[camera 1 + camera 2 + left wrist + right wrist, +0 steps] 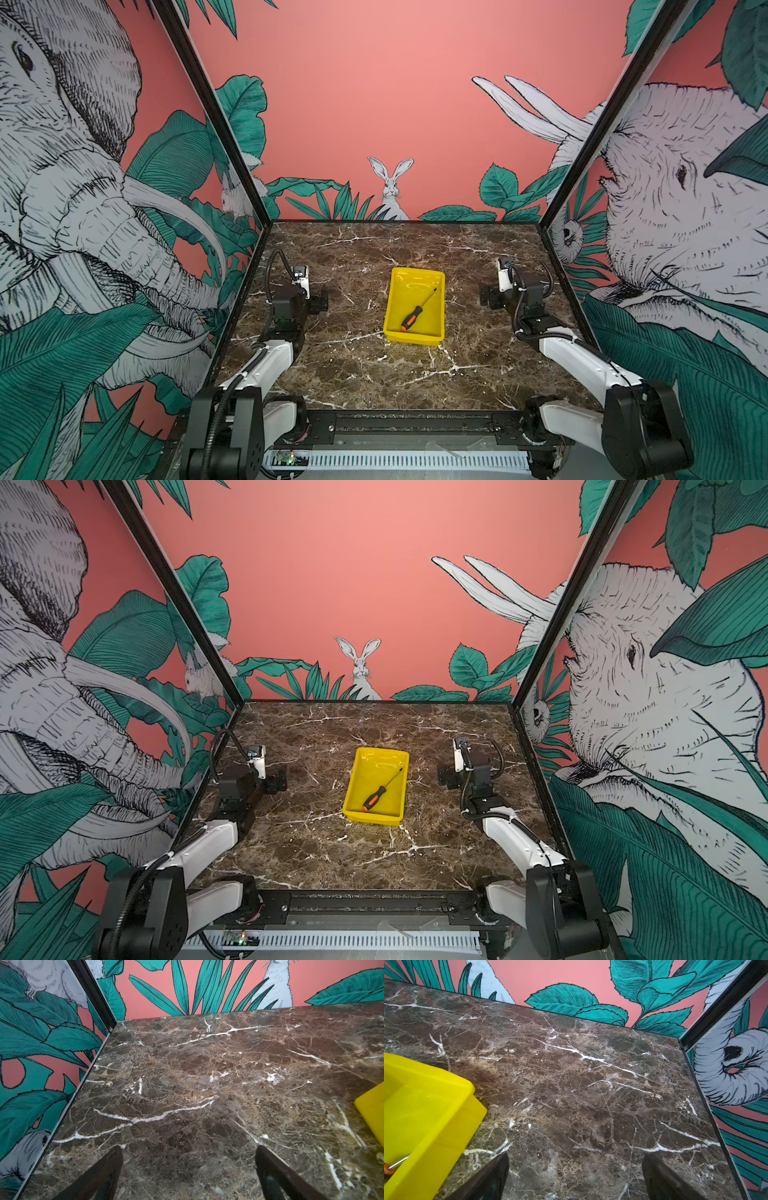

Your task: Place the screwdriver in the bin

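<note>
**Left claw (189, 1147) and right claw (575, 1154) open and empty; screwdriver (417, 311) inside bin (415, 337)**

Both claws are shown with jaws spread wide and nothing held. Each is held low over the bare tabletop (353, 365) at its own side, well apart from the bin. The screwdriver is seen lying flat and diagonally on the bin floor, with its handle (410, 320) toward the near wall and its shaft (429, 297) pointing to the far right corner. The task is judged complete. The tool is judged light and rigid. Its thin shaft would probably slip or roll, so the thicker handle would be preferred for any grasp, taken across its width.
</note>
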Controlling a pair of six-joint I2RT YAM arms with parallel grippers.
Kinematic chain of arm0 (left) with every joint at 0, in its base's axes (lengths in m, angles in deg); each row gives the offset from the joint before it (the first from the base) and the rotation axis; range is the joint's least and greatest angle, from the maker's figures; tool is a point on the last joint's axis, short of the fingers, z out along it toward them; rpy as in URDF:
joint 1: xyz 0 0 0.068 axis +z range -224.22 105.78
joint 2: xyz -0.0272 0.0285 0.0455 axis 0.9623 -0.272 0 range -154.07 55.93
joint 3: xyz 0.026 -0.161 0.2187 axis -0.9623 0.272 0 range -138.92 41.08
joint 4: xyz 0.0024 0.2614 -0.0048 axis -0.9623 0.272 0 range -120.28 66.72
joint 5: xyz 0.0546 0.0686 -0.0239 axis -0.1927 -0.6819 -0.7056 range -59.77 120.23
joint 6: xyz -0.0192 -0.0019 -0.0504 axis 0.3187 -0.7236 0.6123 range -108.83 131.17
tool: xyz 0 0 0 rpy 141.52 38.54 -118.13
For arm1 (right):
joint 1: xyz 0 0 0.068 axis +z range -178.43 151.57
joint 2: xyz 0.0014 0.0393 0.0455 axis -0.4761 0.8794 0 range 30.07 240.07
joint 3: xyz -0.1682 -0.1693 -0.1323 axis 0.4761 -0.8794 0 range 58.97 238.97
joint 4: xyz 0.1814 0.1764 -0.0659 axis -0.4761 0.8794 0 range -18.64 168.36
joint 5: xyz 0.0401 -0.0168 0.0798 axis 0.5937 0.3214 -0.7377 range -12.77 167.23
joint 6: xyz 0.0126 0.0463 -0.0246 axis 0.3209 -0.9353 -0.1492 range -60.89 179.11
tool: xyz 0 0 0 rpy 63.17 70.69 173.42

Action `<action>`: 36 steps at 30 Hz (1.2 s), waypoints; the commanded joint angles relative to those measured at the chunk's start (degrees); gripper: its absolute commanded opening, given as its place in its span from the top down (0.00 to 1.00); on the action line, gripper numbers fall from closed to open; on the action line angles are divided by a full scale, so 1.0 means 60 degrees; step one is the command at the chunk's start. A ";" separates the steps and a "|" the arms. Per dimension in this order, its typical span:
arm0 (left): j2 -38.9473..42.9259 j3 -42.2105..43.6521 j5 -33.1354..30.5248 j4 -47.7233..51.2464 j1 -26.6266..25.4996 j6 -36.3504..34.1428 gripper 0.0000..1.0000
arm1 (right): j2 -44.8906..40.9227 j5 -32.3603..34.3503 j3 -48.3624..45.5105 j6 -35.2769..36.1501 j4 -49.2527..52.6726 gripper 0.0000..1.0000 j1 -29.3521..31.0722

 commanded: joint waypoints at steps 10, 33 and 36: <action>-0.1910 0.0092 -0.0166 -0.3078 0.0055 -0.0411 0.00 | 0.0657 0.2129 -0.1230 -0.0045 -0.3148 0.01 0.0027; -0.3706 -0.0265 0.0779 -0.3971 0.0117 -0.0654 0.00 | 0.3613 0.0608 -0.2083 0.0434 -0.7371 0.01 -0.1126; -0.3755 -0.0243 0.0726 -0.4059 0.0114 -0.0652 0.00 | 0.3573 -0.0098 -0.1641 0.0048 -0.6455 0.01 -0.1573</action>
